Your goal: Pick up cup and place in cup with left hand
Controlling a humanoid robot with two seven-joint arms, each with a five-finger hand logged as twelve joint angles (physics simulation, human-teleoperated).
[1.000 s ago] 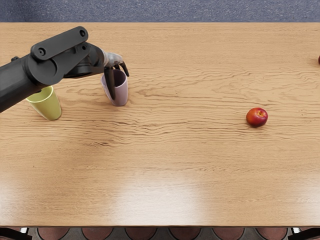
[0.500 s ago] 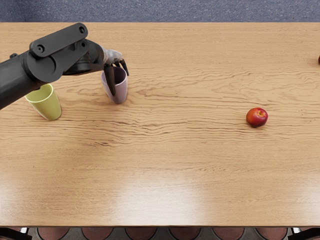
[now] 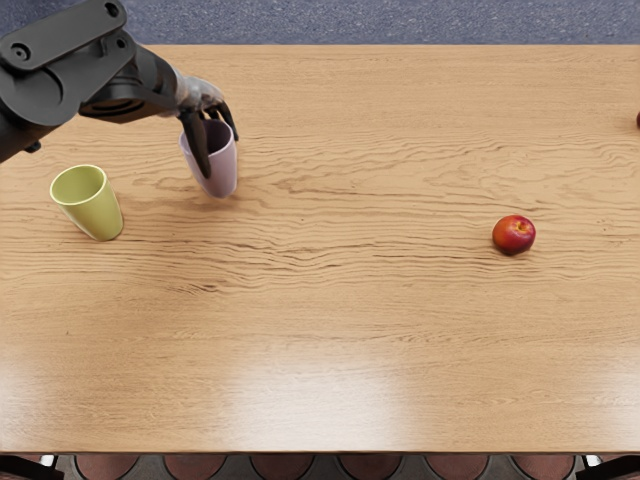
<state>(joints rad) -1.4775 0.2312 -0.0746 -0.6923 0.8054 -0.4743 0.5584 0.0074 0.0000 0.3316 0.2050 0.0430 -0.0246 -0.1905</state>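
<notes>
The black-and-grey left hand held the tapered, pale purple cup between its dark fingers, one reaching down over the near side, the cup's open mouth upward. The yellow-green tapered cup stood near it on the wood-grained table, well apart from a round red fruit.

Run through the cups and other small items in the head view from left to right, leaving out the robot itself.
Yellow-green cup → lilac cup → red fruit → dark red object, mostly cut off by the picture's right edge, so I cannot tell what it is.
</notes>
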